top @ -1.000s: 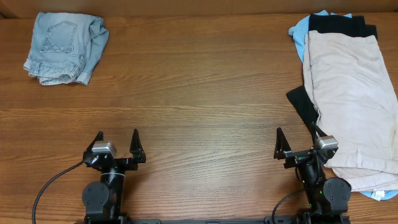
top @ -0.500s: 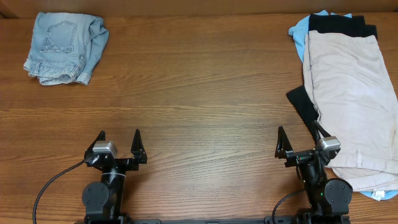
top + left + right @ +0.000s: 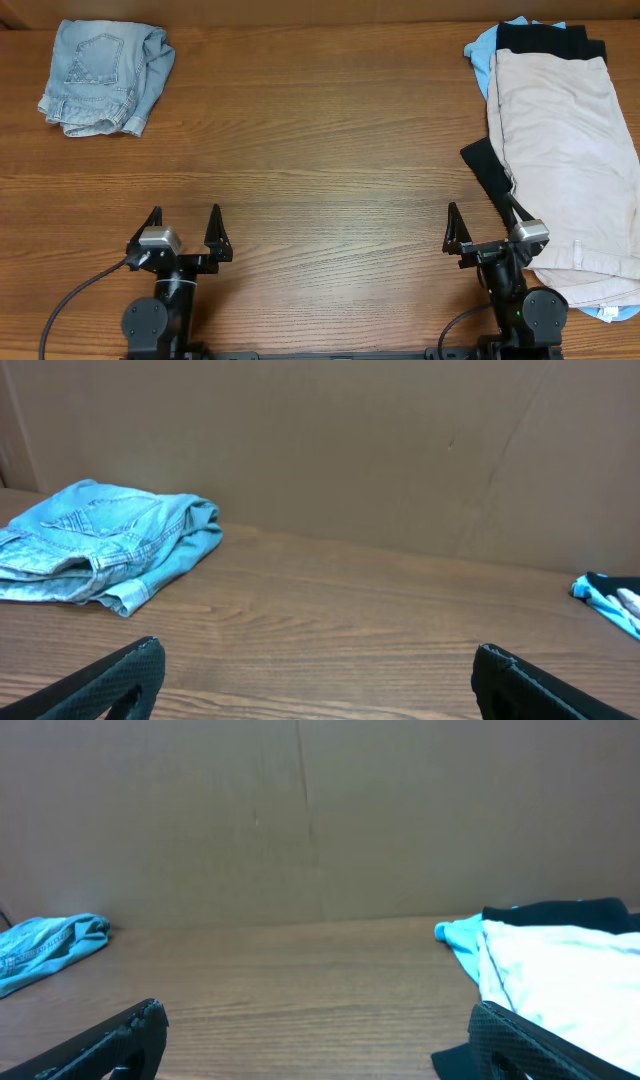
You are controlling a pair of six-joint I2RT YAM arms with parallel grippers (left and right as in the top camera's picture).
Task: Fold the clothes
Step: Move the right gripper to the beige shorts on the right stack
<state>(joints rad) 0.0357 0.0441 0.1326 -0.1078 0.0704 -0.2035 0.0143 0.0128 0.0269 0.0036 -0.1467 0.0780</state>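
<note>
A: Jaws status?
B: Both spread wide, nothing pinched. The left jaws sit low over bare counter (image 3: 320, 150) at the near edge. The right jaws sit just beside the near end of the khaki shorts (image 3: 565, 150).
A: Clothes?
B: The khaki shorts top the right-side pile, over a black garment (image 3: 548, 40) and a sky-blue garment (image 3: 480, 52). The denim shorts (image 3: 105, 77) are bunched at the far left corner, well apart.

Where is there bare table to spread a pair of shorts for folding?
The middle of the table is bare, between the denim shorts far left and the khaki shorts right, down to the left gripper and right gripper. The right edge is crowded: the pile reaches down beside the right gripper.
</note>
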